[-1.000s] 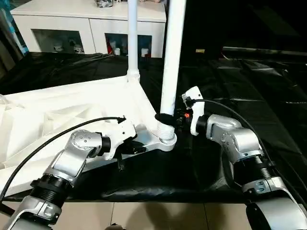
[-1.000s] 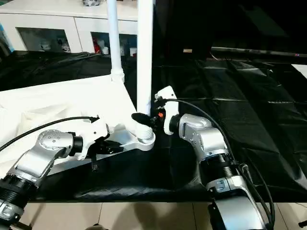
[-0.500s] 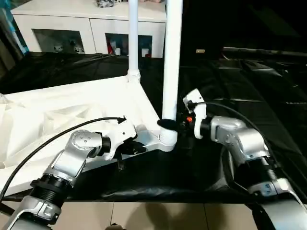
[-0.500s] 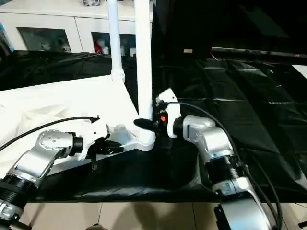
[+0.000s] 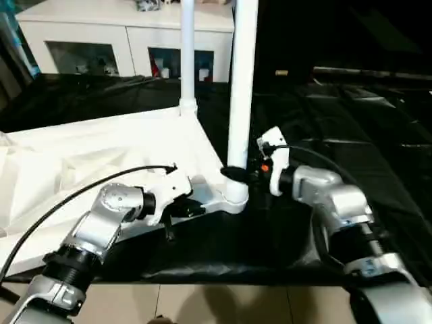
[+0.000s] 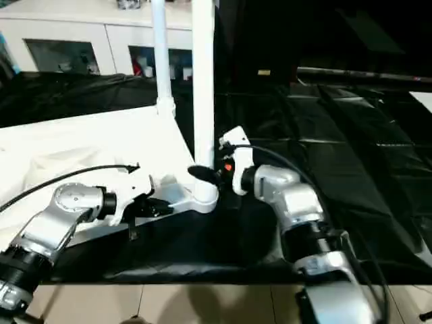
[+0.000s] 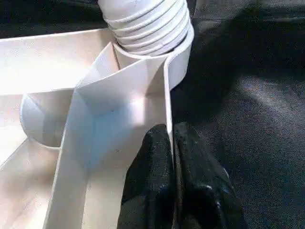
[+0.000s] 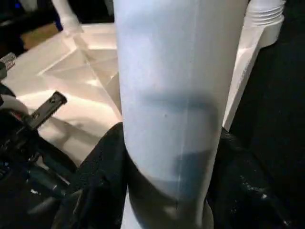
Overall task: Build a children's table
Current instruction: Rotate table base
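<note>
The white tabletop (image 5: 101,152) lies upside down, ribbed underside up, on the black-covered counter (image 5: 351,121), taking up its left half; the right half is bare black sheet. A white cabinet (image 5: 121,34) with glass doors stands behind. Two white legs rise upright from the tabletop's right-hand corners: the far leg (image 5: 187,54) at the back corner, the near leg (image 5: 241,88) seated in the rounded corner socket (image 5: 233,194) at the front corner, close to the counter's front edge. The right gripper (image 5: 237,174) reaches in from the right and clasps the near leg just above the socket, its black fingers (image 8: 102,162) partly spread around the tube on both sides. The left gripper (image 7: 172,143) comes from the left, pinched nearly closed on the tabletop's thin side wall (image 7: 167,95) just beside the socket, one finger (image 7: 150,157) inside the rim, the other outside over the black sheet
</note>
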Motion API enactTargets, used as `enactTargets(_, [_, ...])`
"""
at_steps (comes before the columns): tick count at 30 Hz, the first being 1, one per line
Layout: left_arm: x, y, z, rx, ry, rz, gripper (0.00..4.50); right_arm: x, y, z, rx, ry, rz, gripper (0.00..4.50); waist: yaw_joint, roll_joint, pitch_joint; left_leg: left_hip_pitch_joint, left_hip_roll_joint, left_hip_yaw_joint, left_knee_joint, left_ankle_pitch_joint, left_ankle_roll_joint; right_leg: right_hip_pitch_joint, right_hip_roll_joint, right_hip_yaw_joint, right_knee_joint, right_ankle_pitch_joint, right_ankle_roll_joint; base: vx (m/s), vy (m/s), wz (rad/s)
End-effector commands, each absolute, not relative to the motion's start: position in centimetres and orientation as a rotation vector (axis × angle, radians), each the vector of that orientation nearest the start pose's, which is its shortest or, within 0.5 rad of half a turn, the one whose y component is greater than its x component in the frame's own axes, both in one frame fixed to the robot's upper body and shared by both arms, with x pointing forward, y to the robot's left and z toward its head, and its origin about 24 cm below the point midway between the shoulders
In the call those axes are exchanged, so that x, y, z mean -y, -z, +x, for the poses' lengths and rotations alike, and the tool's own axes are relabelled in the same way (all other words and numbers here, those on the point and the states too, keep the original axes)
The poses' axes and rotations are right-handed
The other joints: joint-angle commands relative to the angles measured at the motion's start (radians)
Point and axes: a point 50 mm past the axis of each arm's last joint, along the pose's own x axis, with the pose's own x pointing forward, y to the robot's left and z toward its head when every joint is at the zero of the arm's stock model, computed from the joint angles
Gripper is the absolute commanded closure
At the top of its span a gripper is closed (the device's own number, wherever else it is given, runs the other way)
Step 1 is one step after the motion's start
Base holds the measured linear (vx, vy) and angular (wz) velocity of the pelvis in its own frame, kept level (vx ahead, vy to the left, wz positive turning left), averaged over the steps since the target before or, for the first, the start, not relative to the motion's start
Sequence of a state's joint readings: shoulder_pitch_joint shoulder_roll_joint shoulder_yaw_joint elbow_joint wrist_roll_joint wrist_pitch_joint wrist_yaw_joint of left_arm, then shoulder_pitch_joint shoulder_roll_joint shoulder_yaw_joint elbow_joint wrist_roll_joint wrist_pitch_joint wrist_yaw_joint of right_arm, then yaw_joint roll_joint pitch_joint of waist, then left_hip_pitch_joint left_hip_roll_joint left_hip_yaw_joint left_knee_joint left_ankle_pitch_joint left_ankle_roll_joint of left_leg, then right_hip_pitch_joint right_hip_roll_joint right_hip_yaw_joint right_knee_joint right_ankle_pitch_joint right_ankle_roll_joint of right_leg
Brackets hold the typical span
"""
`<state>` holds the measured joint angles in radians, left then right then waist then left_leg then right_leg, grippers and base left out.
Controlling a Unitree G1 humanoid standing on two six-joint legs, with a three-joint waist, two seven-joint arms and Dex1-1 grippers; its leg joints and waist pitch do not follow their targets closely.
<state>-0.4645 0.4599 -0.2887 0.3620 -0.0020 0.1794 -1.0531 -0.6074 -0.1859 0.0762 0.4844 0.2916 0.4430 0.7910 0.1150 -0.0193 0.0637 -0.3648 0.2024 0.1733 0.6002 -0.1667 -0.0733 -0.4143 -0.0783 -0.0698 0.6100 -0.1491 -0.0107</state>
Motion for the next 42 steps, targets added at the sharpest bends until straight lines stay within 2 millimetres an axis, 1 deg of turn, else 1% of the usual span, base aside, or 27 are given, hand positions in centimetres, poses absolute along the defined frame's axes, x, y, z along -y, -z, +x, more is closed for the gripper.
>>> enactTargets(1, [-14.9, -5.4, 30.3, -0.415, 1.176, 0.477, 4.50, 10.8, -5.6, 32.8, -0.398, -0.925, 0.195, 2.62, 0.001, 0.007, -0.066, 0.019, 0.022, -0.017, -0.087, -0.396, -0.043, 0.033, -0.069, 0.037, -0.098, -0.544, -0.098, 0.000, 0.000, 0.00])
enactTargets(5, [-14.9, -5.4, 30.2, -0.413, 1.174, 0.476, 4.50, 11.5, -4.5, 32.0, -0.399, -0.890, 0.233, 2.62, 0.004, 0.005, -0.068, 0.018, 0.024, -0.017, -0.089, -0.389, -0.039, 0.033, -0.069, 0.039, -0.096, -0.520, -0.102, 0.000, 0.000, 0.00])
enactTargets(7, [-14.9, -5.4, 30.3, -0.411, 1.173, 0.478, 4.50, 12.0, -3.9, 31.7, -0.396, -0.858, 0.256, 2.62, 0.004, 0.007, -0.067, 0.019, 0.024, -0.015, -0.089, -0.391, -0.039, 0.033, -0.069, 0.039, -0.097, -0.509, -0.109, 0.000, 0.000, 0.00])
enactTargets(8, [-14.9, -5.4, 30.4, -0.406, 1.171, 0.479, 4.50, 12.5, -3.2, 31.2, -0.387, -0.813, 0.296, 2.62, 0.005, 0.012, -0.068, 0.019, 0.023, -0.016, -0.090, -0.396, -0.040, 0.033, -0.069, 0.040, -0.097, -0.510, -0.109, 0.000, 0.000, 0.00])
enactTargets(9, [-14.8, -5.4, 30.4, -0.404, 1.170, 0.480, 4.50, 12.6, -3.0, 31.1, -0.383, -0.798, 0.307, 2.62, 0.006, 0.011, -0.067, 0.021, 0.023, -0.015, -0.089, -0.402, -0.040, 0.030, -0.070, 0.040, -0.100, -0.516, -0.108, 0.000, 0.000, 0.00])
enactTargets(10, [-14.8, -5.4, 30.4, -0.404, 1.170, 0.480, 4.50, 12.6, -3.0, 31.1, -0.383, -0.798, 0.307, 2.62, 0.006, 0.009, -0.067, 0.021, 0.023, -0.015, -0.089, -0.404, -0.039, 0.032, -0.070, 0.039, -0.100, -0.519, -0.107, 0.000, 0.000, 0.00])
enactTargets(11, [-14.8, -5.4, 30.5, -0.402, 1.170, 0.480, 4.50, 12.9, -2.4, 30.8, -0.378, -0.758, 0.326, 2.62, 0.007, 0.011, -0.068, 0.019, 0.023, -0.016, -0.090, -0.403, -0.037, 0.032, -0.070, 0.039, -0.100, -0.529, -0.104, 0.000, 0.000, 0.00])
enactTargets(12, [-14.7, -5.4, 30.6, -0.401, 1.169, 0.481, 4.50, 13.1, -1.7, 30.4, -0.380, -0.719, 0.339, 2.62, 0.007, 0.017, -0.067, 0.020, 0.022, -0.017, -0.090, -0.411, -0.039, 0.030, -0.071, 0.039, -0.102, -0.537, -0.103, 0.000, 0.000, 0.00])
enactTargets(13, [-14.7, -5.4, 30.6, -0.400, 1.169, 0.482, 4.50, 13.1, -1.4, 30.3, -0.382, -0.708, 0.341, 2.62, 0.005, 0.014, -0.066, 0.021, 0.021, -0.017, -0.091, -0.426, -0.040, 0.029, -0.071, 0.037, -0.106, -0.560, -0.095, 0.000, 0.000, 0.00])
enactTargets(16, [-14.7, -5.5, 30.7, -0.399, 1.170, 0.483, 4.50, 13.1, -1.0, 30.0, -0.385, -0.690, 0.345, 2.62, -0.001, 0.014, -0.058, 0.030, 0.018, -0.022, -0.091, -0.486, -0.041, 0.023, -0.070, 0.028, -0.121, -0.666, -0.064, 0.000, 0.000, 0.00])
enactTargets(17, [-14.7, -5.5, 30.7, -0.397, 1.170, 0.486, 4.50, 13.0, -0.8, 29.8, -0.387, -0.696, 0.299, 2.63, -0.006, 0.023, -0.056, 0.043, 0.015, -0.026, -0.087, -0.530, -0.045, 0.017, -0.072, 0.020, -0.137, -0.739, -0.037, 0.000, 0.000, 0.00])
enactTargets(18, [-14.7, -5.5, 30.7, -0.397, 1.171, 0.487, 4.50, 12.9, -0.8, 29.7, -0.387, -0.699, 0.290, 2.63, -0.008, 0.027, -0.055, 0.046, 0.015, -0.028, -0.087, -0.539, -0.045, 0.018, -0.072, 0.016, -0.142, -0.747, -0.032, 0.000, 0.000, 0.00])
enactTargets(19, [-14.7, -5.5, 30.8, -0.397, 1.170, 0.491, 4.50, 12.8, -1.0, 29.6, -0.384, -0.720, 0.242, 2.63, -0.011, 0.026, -0.057, 0.047, 0.014, -0.030, -0.089, -0.544, -0.043, 0.025, -0.070, 0.007, -0.148, -0.742, -0.026, 0.000, 0.000, 0.00])
enactTargets(20, [-14.7, -5.5, 30.8, -0.398, 1.170, 0.496, 4.50, 12.6, -1.2, 29.6, -0.383, -0.742, 0.205, 2.63, -0.012, 0.027, -0.059, 0.046, 0.016, -0.031, -0.092, -0.545, -0.042, 0.029, -0.071, 0.005, -0.147, -0.729, -0.027, 0.000, 0.000, 0.00])
enactTargets(21, [-14.7, -5.5, 30.8, -0.399, 1.170, 0.499, 4.50, 12.6, -1.3, 29.7, -0.382, -0.750, 0.192, 2.63, -0.013, 0.032, -0.062, 0.045, 0.022, -0.033, -0.100, -0.545, -0.041, 0.038, -0.072, 0.003, -0.143, -0.680, -0.038, 0.000, 0.000, 0.00])
enactTargets(22, [-14.8, -5.5, 30.8, -0.400, 1.171, 0.501, 4.50, 12.5, -1.5, 29.8, -0.388, -0.774, 0.155, 2.63, -0.014, 0.033, -0.061, 0.045, 0.024, -0.034, -0.104, -0.555, -0.043, 0.040, -0.072, 0.000, -0.143, -0.652, -0.047, 0.000, 0.000, 0.00])
enactTargets(25, [-14.9, -5.4, 30.8, -0.402, 1.172, 0.506, 4.50, 12.2, -1.8, 30.0, -0.408, -0.845, 0.057, 2.63, -0.012, 0.027, -0.061, 0.044, 0.023, -0.031, -0.105, -0.549, -0.042, 0.040, -0.077, 0.003, -0.139, -0.636, -0.057, 0.000, 0.000, 0.00])
enactTargets(27, [-14.9, -5.4, 30.8, -0.402, 1.172, 0.509, 4.50, 12.0, -2.1, 30.1, -0.428, -0.889, 0.013, 2.63, -0.013, 0.020, -0.062, 0.038, 0.023, -0.031, -0.106, -0.526, -0.036, 0.044, -0.079, 0.004, -0.136, -0.632, -0.060, 0.000, 0.000, 0.00])
enactTargets(28, [-14.9, -5.4, 30.8, -0.402, 1.172, 0.510, 4.50, 12.0, -2.1, 30.1, -0.435, -0.902, 0.004, 2.63, -0.011, 0.023, -0.061, 0.040, 0.023, -0.030, -0.105, -0.523, -0.035, 0.041, -0.080, 0.005, -0.136, -0.640, -0.058, 0.000, 0.000, 0.00])
enactTargets(30, [-14.9, -5.4, 30.8, -0.402, 1.172, 0.511, 4.50, 11.6, -2.3, 30.0, -0.472, -0.986, -0.048, 2.63, -0.011, 0.022, -0.059, 0.043, 0.022, -0.028, -0.103, -0.524, -0.035, 0.038, -0.081, 0.005, -0.140, -0.663, -0.052, 0.000, 0.000, 0.00])
enactTargets(31, [-14.9, -5.3, 30.8, -0.402, 1.172, 0.511, 4.50, 11.5, -2.3, 30.0, -0.480, -1.002, -0.056, 2.63, -0.011, 0.016, -0.059, 0.042, 0.021, -0.030, -0.102, -0.520, -0.032, 0.039, -0.082, 0.002, -0.141, -0.676, -0.048, 0.000, 0.000, 0.00])
enactTargets(32, [-14.8, -5.3, 30.8, -0.403, 1.173, 0.512, 4.50, 11.5, -2.3, 29.9, -0.490, -1.026, -0.069, 2.64, -0.010, 0.018, -0.059, 0.042, 0.022, -0.029, -0.102, -0.520, -0.032, 0.039, -0.082, 0.002, -0.142, -0.679, -0.045, 0.000, 0.000, 0.00])
enactTargets(33, [-14.8, -5.3, 30.8, -0.403, 1.173, 0.512, 4.50, 11.5, -2.3, 29.9, -0.491, -1.028, -0.070, 2.64, -0.009, 0.015, -0.059, 0.043, 0.022, -0.029, -0.102, -0.516, -0.029, 0.037, -0.083, 0.003, -0.143, -0.681, -0.043, 0.000, 0.000, 0.00])
enactTargets(36, [-14.8, -5.3, 30.7, -0.403, 1.179, 0.516, 4.50, 11.3, -2.4, 30.1, -0.517, -1.084, -0.090, 2.64, -0.009, 0.016, -0.062, 0.039, 0.025, -0.030, -0.106, -0.513, -0.031, 0.040, -0.081, 0.005, -0.137, -0.646, -0.054, 0.000, 0.000, 0.00])
enactTargets(37, [-14.8, -5.3, 30.7, -0.403, 1.182, 0.517, 4.50, 11.3, -2.5, 30.1, -0.522, -1.094, -0.095, 2.64, -0.007, 0.015, -0.063, 0.040, 0.026, -0.029, -0.106, -0.511, -0.030, 0.039, -0.081, 0.007, -0.135, -0.632, -0.059, 0.000, 0.000, 0.00])
enactTargets(38, [-14.7, -5.3, 30.7, -0.402, 1.185, 0.518, 4.50, 11.4, -2.5, 30.2, -0.524, -1.098, -0.098, 2.64, -0.007, 0.012, -0.062, 0.039, 0.026, -0.027, -0.107, -0.506, -0.028, 0.039, -0.081, 0.008, -0.135, -0.628, -0.063, 0.000, 0.000, 0.00])
enactTargets(42, [-14.6, -5.4, 30.7, -0.391, 1.198, 0.516, 4.50, 11.7, -2.3, 30.4, -0.539, -1.107, -0.092, 2.64, -0.007, 0.012, -0.062, 0.039, 0.026, -0.028, -0.106, -0.509, -0.029, 0.039, -0.083, 0.007, -0.136, -0.643, -0.063, 0.000, 0.000, 0.00])
